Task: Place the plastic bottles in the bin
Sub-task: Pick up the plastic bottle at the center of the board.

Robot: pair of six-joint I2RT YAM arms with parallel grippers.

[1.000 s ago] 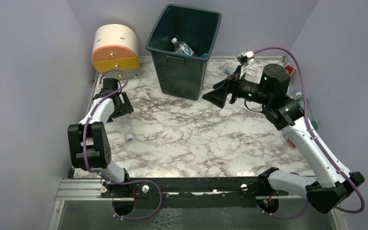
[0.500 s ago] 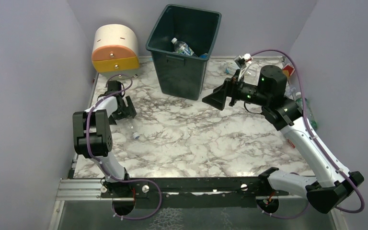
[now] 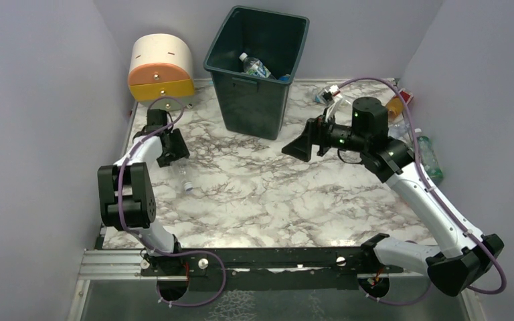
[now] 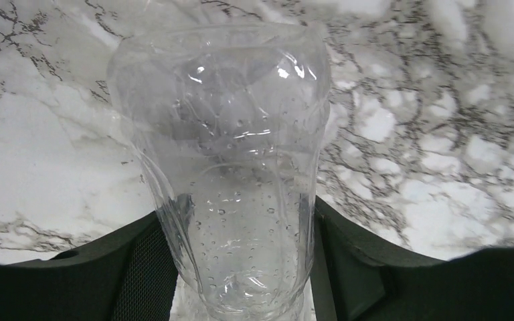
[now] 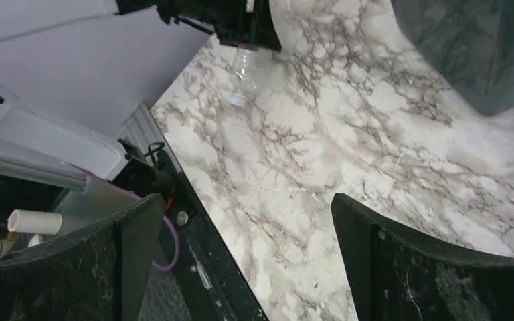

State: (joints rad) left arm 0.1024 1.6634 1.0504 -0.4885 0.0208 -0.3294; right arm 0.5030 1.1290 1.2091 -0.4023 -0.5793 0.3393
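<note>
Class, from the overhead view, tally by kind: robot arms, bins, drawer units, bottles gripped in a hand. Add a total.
Robot arms (left arm, right arm): 2
Green bin: 1
Drawer unit: 1
Clear bottle in left hand: 1
Total: 5

Pale lilac walls (image 3: 33, 100) enclose three sides. The table (image 3: 274, 200) has a white, grey-veined marble-look top under even light. A rounded cream, orange and yellow drawer unit (image 3: 160, 67) stands at its far left corner; an aluminium rail (image 3: 107, 264) edges the near side.
</note>
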